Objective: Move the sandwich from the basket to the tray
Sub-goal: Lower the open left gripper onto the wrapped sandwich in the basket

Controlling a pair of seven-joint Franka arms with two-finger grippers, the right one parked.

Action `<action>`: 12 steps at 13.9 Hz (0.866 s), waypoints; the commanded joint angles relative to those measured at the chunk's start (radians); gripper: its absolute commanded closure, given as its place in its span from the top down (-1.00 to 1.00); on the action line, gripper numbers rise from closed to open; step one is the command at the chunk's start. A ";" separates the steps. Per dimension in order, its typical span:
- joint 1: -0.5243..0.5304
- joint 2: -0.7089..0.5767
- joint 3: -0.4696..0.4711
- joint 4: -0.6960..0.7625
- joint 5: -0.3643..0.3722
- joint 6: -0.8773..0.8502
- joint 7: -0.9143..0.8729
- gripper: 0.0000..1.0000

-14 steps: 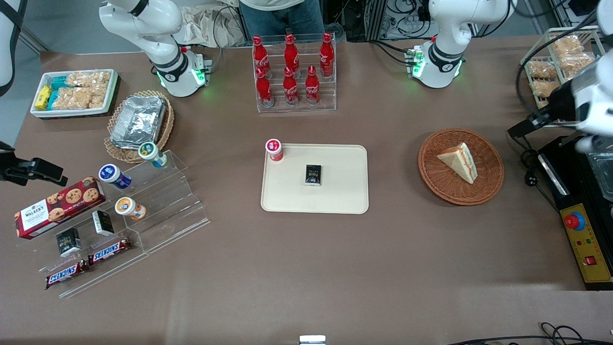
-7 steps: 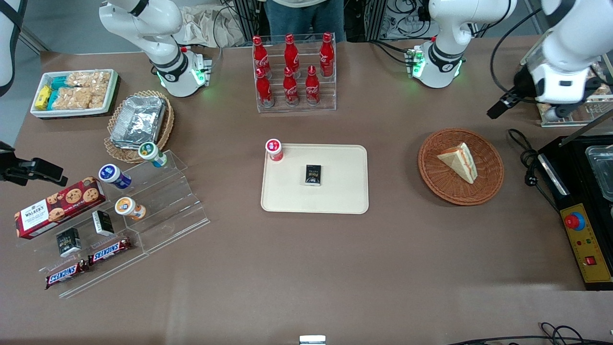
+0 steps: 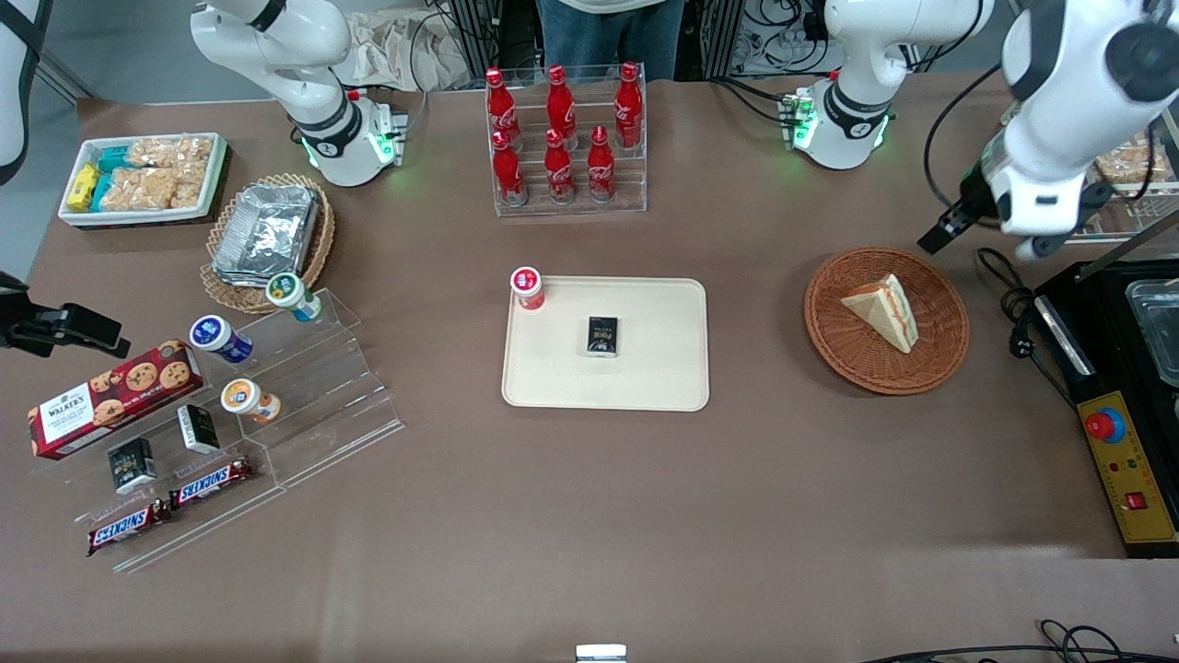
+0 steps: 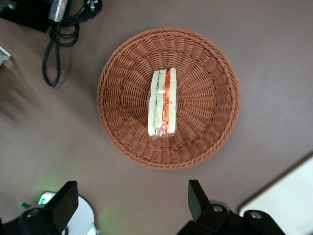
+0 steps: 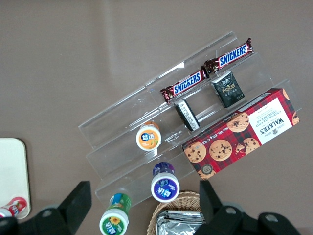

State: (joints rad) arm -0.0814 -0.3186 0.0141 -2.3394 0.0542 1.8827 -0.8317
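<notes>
The sandwich (image 3: 884, 308), a white wedge with orange, red and green layers on its cut side, lies in the reddish-brown wicker basket (image 3: 829, 341). From the wrist view, the sandwich (image 4: 162, 104) sits at the middle of the basket (image 4: 122, 132), and my gripper (image 4: 131, 192) is open and empty, high above the bare table just off the basket's rim. In the front view its wrist (image 3: 1041, 198) hangs a little farther from the camera than the basket, toward the working arm's end. The cream tray (image 3: 663, 368) lies mid-table; its corner (image 4: 288, 200) shows in the wrist view.
On the tray lies a small black box (image 3: 602, 335), with a red-capped cup (image 3: 527, 287) at its corner. A black machine (image 3: 1119, 368) and cable (image 3: 1013, 299) lie beside the basket. A cola bottle rack (image 3: 562, 138) stands farther back. Snack stands fill the parked arm's end.
The left arm has swung in from the table's working-arm end toward the basket and come down. The sandwich, basket and tray have not moved.
</notes>
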 commanded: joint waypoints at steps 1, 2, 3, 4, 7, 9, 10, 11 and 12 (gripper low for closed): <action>0.008 0.058 -0.006 -0.095 0.013 0.157 -0.087 1.00; 0.009 0.073 -0.006 -0.141 0.012 0.223 -0.095 1.00; 0.009 0.097 -0.006 -0.170 0.012 0.274 -0.118 1.00; 0.009 0.130 -0.006 -0.181 0.012 0.314 -0.141 1.00; 0.008 0.194 -0.006 -0.213 0.012 0.430 -0.167 1.00; 0.008 0.230 -0.006 -0.227 0.013 0.475 -0.167 1.00; 0.008 0.240 -0.006 -0.229 0.013 0.490 -0.167 1.00; 0.009 0.262 -0.006 -0.230 0.013 0.509 -0.167 1.00; 0.009 0.285 -0.006 -0.232 0.013 0.541 -0.167 1.00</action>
State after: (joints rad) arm -0.0809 -0.0657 0.0150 -2.5611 0.0544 2.3686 -0.9758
